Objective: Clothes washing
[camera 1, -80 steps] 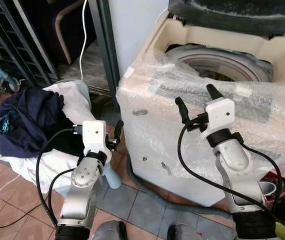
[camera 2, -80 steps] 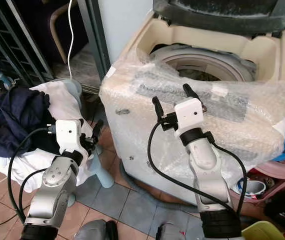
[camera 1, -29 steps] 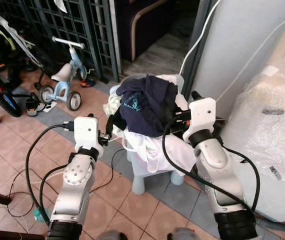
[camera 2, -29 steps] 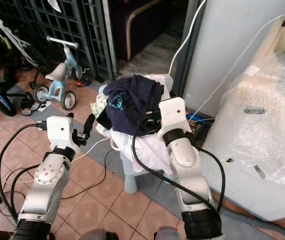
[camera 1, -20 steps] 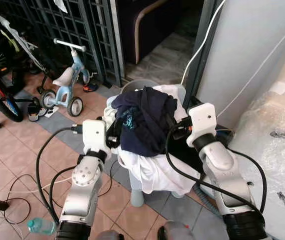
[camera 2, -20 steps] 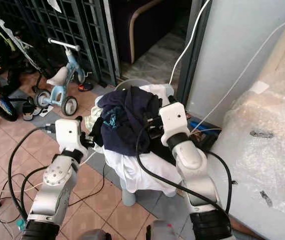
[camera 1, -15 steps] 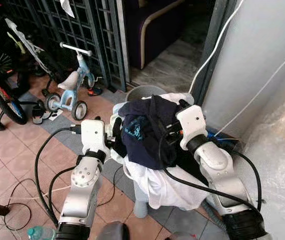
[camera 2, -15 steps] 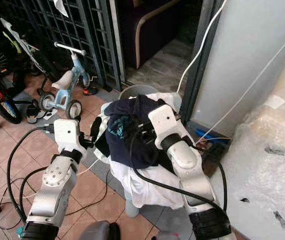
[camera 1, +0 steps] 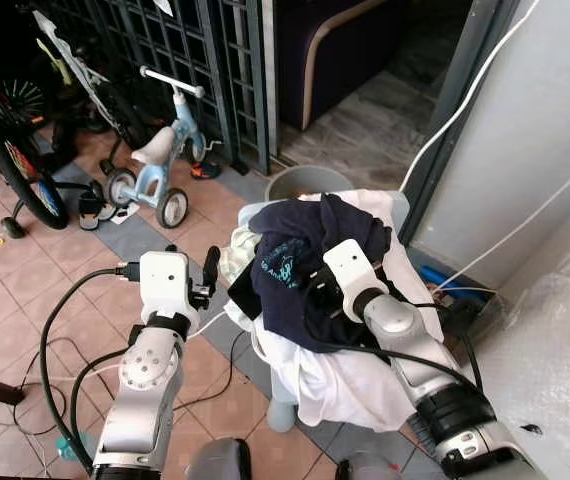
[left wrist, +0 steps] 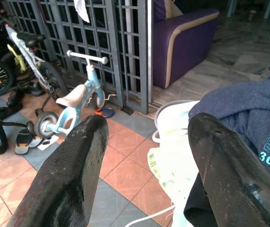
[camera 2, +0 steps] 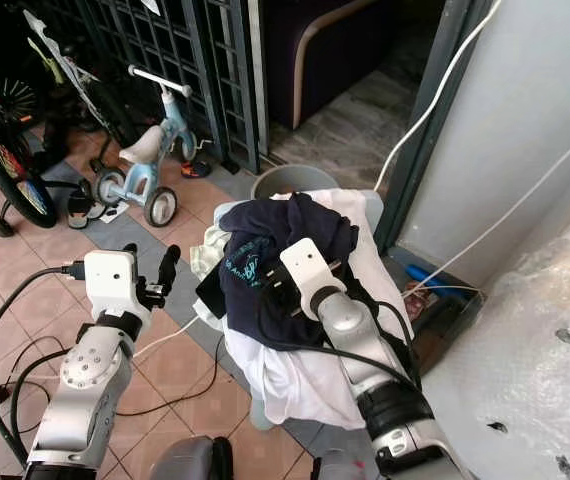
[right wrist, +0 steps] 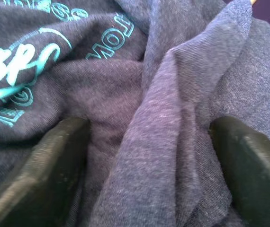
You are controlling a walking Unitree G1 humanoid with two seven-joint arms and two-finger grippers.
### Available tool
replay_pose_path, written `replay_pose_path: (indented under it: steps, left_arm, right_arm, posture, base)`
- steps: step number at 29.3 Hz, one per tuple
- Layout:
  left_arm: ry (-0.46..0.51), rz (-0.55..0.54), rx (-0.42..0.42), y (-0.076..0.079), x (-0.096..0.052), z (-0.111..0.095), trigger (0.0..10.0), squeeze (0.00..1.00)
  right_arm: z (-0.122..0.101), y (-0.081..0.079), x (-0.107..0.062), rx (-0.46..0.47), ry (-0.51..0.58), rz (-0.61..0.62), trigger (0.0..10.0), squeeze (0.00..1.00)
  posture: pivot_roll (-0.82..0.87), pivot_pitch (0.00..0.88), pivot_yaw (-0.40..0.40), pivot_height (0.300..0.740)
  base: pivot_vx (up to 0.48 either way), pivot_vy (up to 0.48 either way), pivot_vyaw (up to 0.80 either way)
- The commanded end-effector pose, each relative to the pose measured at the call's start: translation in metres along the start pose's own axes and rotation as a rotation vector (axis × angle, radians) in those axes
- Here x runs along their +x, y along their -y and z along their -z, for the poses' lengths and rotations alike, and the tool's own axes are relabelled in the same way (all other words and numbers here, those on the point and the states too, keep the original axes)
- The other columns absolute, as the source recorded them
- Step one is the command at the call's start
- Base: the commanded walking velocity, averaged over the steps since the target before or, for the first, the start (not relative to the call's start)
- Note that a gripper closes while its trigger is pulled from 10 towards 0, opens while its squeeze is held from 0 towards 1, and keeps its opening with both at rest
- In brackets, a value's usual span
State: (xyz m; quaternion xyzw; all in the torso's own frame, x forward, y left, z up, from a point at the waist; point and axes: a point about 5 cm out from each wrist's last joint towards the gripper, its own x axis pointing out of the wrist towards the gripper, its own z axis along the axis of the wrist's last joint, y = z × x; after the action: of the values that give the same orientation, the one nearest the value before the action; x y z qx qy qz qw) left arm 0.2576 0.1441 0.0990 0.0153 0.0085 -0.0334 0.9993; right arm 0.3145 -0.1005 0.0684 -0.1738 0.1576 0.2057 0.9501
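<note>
A navy T-shirt [camera 1: 290, 265] with teal print lies on top of a pile of white clothes [camera 1: 340, 375] on a pale blue stool. My right gripper [camera 1: 313, 292] is pressed down into the shirt. In the right wrist view its fingers [right wrist: 54, 165] stand apart, open, with a raised fold of navy cloth [right wrist: 168, 123] between them. My left gripper [camera 1: 208, 278] hovers open just left of the pile, apart from it. The left wrist view has its two fingers [left wrist: 66, 175] wide apart and the shirt's edge [left wrist: 253, 118] beside one of them.
The bubble-wrapped washing machine [camera 1: 565, 380] stands to the right. A grey bucket [camera 1: 305, 182] sits behind the pile. A child's balance bike [camera 1: 160, 165], a bicycle [camera 1: 20, 165] and a metal gate [camera 1: 165, 50] are at the left. Cables [camera 1: 25, 350] trail over the tiled floor.
The view has swung left from the washing machine to the clothes pile. My right gripper has come down from over the washing machine into the navy shirt. My left gripper has moved from the right side of the pile to its left.
</note>
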Motion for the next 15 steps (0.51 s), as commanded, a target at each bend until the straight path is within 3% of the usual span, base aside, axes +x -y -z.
replay_pose_path:
  steps: [1,15]
  left_arm:
    - [-0.002,-0.008,0.014,-0.001,-0.002,-0.002,10.0,0.0]
    - [-0.022,0.019,0.012,0.005,0.002,0.0,10.0,0.0]
  right_arm:
    - [0.006,-0.001,0.002,0.048,-0.022,0.001,0.0,0.0]
    - [0.016,0.006,0.003,0.175,-0.051,0.055,0.0,0.0]
  posture:
    - [0.07,0.089,0.033,0.74]
    - [0.04,0.083,0.05,0.74]
  base:
    - [0.0,0.0,0.0]
    - [0.0,0.0,0.0]
